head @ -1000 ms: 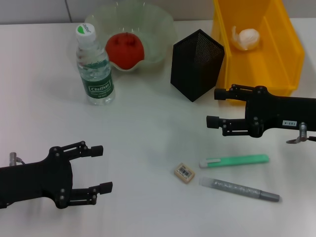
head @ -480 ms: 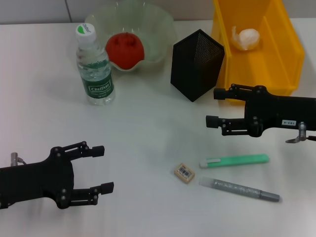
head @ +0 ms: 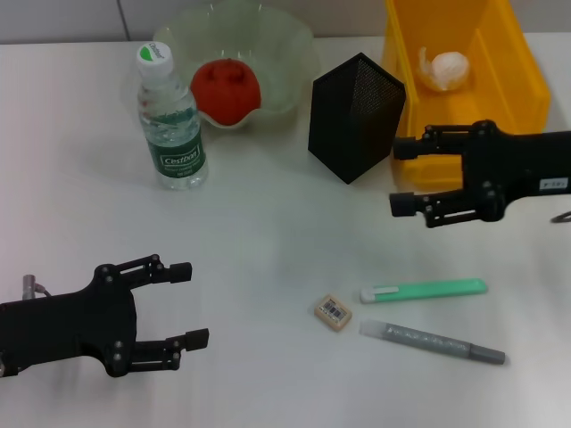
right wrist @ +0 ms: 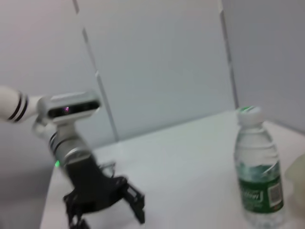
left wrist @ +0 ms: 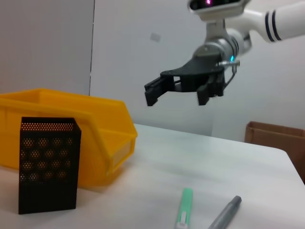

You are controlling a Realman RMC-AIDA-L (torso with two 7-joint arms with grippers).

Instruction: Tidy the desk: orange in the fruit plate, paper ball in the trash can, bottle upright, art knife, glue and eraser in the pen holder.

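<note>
The orange (head: 225,90) is being held in the fruit plate (head: 287,53), the paper ball (head: 444,69) in the trash can (head: 508,89), and the bottle (head: 169,120) is being kept upright. The eraser (head: 334,311), green knife (head: 425,290) and grey glue stick (head: 434,341) are being left near the pen holder (head: 354,116). The right gripper (head: 406,174) is being carried spread above them, empty; the left gripper (head: 187,303) is being held spread, idle.

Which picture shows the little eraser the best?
The head view. There the eraser lies in full sight on the white table, label up, beside the green knife. The left wrist view shows the knife and the gray glue stick but no eraser. The right wrist view does not show it either.
</note>
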